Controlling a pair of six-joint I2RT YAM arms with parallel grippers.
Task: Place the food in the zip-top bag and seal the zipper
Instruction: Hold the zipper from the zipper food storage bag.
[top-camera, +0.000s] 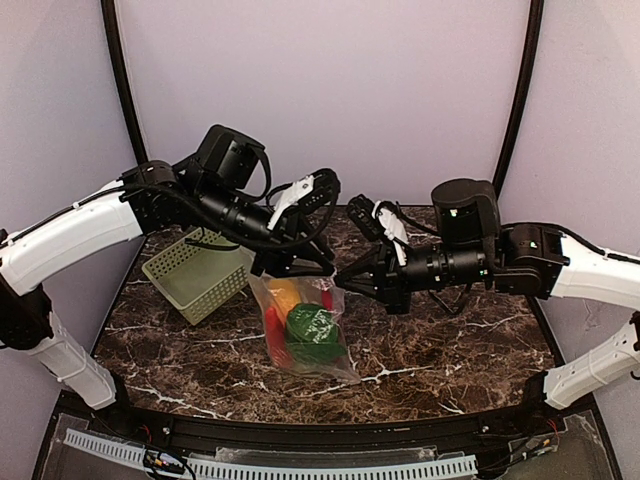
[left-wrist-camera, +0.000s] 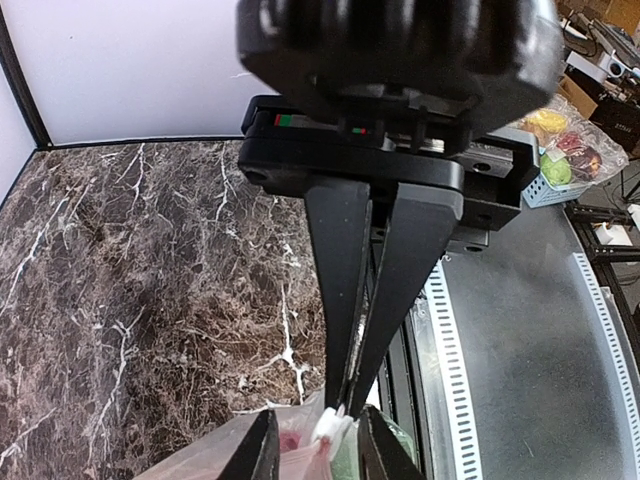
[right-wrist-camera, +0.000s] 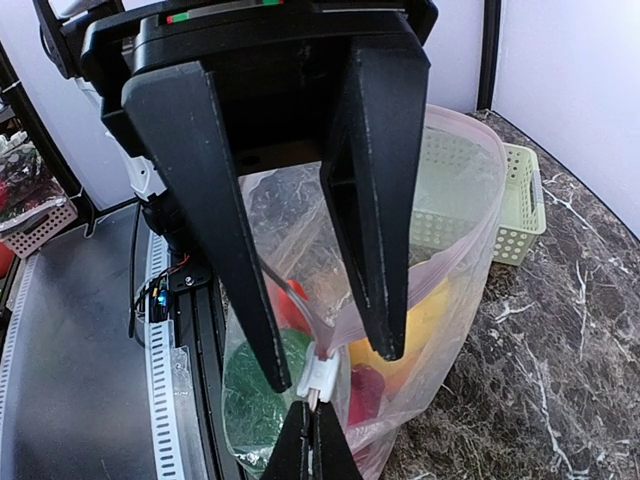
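The clear zip-top bag (top-camera: 305, 340) hangs upright with its bottom resting on the marble table. The food lies inside it: a green piece (top-camera: 312, 330), a red one (top-camera: 273, 335) and a yellow-orange one (top-camera: 283, 293). In the right wrist view the green (right-wrist-camera: 255, 390) and yellow (right-wrist-camera: 425, 320) pieces show through the plastic. My right gripper (right-wrist-camera: 312, 425) is shut on the zipper's white slider (right-wrist-camera: 322, 372) at the bag's top edge. The left gripper (left-wrist-camera: 322, 445) straddles that edge, its fingers (right-wrist-camera: 375, 250) apart on either side of the slider (left-wrist-camera: 333, 428).
A pale green lattice basket (top-camera: 200, 275) lies tilted on the table at the back left, just behind the bag. Both arms meet over the middle of the table. The slotted rail (top-camera: 300, 468) runs along the near edge.
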